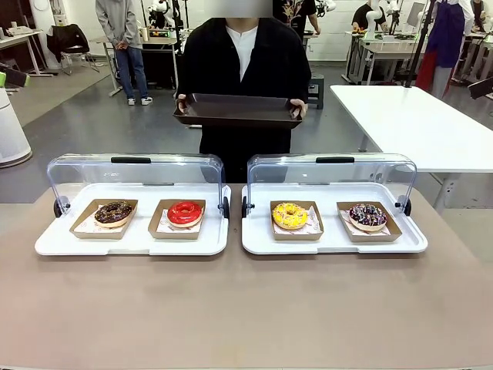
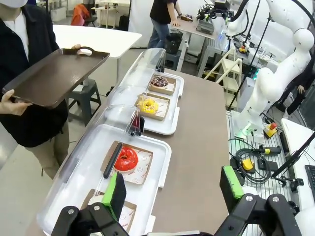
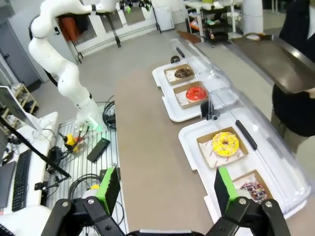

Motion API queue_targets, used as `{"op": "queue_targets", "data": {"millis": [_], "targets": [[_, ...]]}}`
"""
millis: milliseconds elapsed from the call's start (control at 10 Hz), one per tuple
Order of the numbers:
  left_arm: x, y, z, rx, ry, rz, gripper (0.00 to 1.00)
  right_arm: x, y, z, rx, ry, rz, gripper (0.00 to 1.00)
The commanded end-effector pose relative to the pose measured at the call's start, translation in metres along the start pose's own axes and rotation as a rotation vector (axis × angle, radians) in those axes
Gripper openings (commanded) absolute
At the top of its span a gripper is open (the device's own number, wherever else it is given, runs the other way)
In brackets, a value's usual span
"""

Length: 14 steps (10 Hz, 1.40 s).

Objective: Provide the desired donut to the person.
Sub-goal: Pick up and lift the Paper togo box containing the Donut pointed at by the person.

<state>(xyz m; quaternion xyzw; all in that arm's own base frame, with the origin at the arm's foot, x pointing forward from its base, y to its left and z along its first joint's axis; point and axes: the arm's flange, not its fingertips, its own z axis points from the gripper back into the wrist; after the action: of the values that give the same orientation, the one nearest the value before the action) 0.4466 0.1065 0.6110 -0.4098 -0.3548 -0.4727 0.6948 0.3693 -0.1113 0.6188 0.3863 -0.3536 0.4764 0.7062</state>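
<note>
The person (image 1: 243,62) in black stands across the table holding an empty dark tray (image 1: 237,110) in both hands. Four donuts lie in paper boats on two white display trays with raised clear lids: a chocolate donut (image 1: 113,213), a red donut (image 1: 184,213), a yellow donut (image 1: 290,216) and a purple-sprinkled donut (image 1: 368,216). My left gripper (image 2: 173,189) hangs open above the table's near left end, high over the chocolate donut side. My right gripper (image 3: 165,187) is open too, high over the yellow donut (image 3: 225,143) side.
The left white display tray (image 1: 54,243) and the right one (image 1: 412,243) sit side by side at mid-table, with brown tabletop (image 1: 246,308) in front of them. A white table (image 1: 416,123) stands behind right. Bystanders stand far back.
</note>
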Motion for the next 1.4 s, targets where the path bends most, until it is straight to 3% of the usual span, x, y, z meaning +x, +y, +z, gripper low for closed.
{"op": "queue_targets", "data": {"millis": [0, 300, 500, 600, 1300], "targets": [[0.002, -0.005, 0.002, -0.02, 0.008, -0.002, 1.0, -0.002, -0.006, -0.004, 0.01, 0.008, -0.004, 1.0], [-0.001, -0.003, 0.003, -0.058, 0.04, 0.007, 1.0, -0.002, -0.011, -0.008, 0.02, 0.015, -0.015, 1.0], [0.0, -0.011, -0.014, -0.054, 0.115, 0.0, 1.0, -0.005, -0.008, -0.008, 0.006, 0.024, -0.026, 1.0], [-0.003, -0.006, -0.004, -0.056, 0.02, 0.008, 1.0, -0.005, -0.008, -0.008, 0.006, 0.024, -0.026, 1.0], [-0.003, -0.006, -0.004, -0.056, 0.02, 0.008, 1.0, -0.005, -0.008, -0.008, 0.006, 0.024, -0.026, 1.0]]}}
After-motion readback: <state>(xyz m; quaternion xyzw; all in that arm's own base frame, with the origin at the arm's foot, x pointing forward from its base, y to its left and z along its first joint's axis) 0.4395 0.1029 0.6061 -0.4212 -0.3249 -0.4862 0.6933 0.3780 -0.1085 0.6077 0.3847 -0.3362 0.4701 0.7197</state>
